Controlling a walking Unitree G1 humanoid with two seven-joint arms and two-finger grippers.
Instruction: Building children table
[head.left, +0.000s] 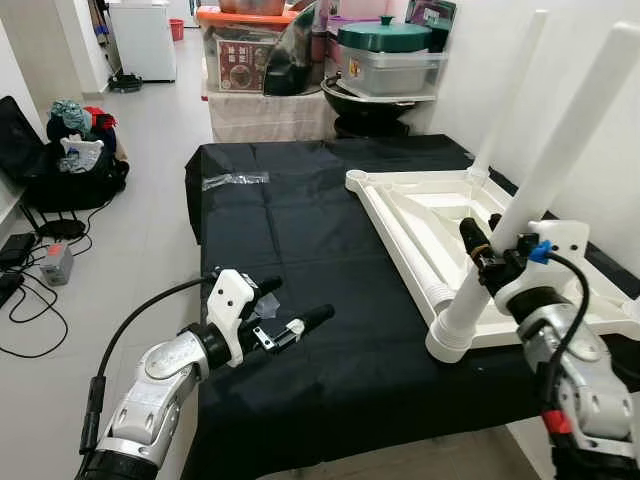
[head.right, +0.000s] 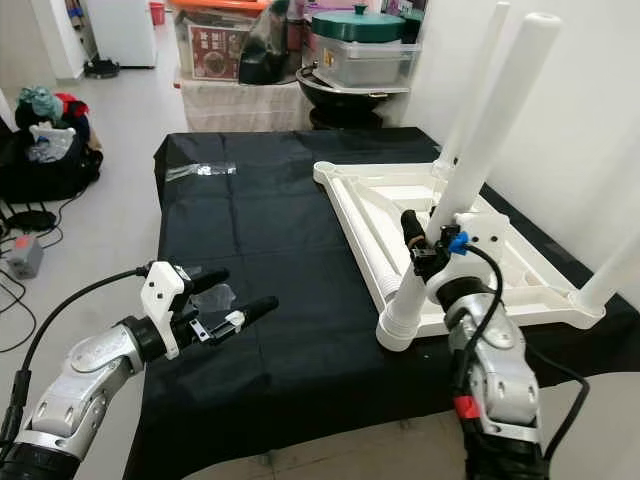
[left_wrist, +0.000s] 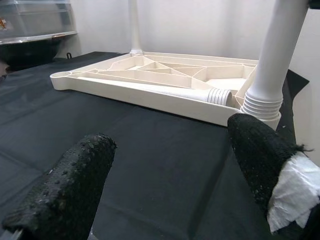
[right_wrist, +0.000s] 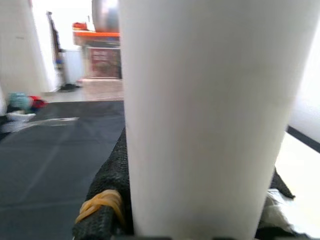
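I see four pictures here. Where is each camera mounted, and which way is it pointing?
Left eye, right eye: on the head, looking down at the black table and upturned white tabletop; both arms show.
Left wrist: along the open left pincer, toward the tabletop.
Right wrist: up against the white leg that the right pincer grips.
Shared: leg and tabletop.

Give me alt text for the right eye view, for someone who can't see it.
The right gripper is closed around a white table leg standing in a corner socket of an upturned white tabletop on a black cloth. The left gripper hovers open over the cloth, holding nothing.
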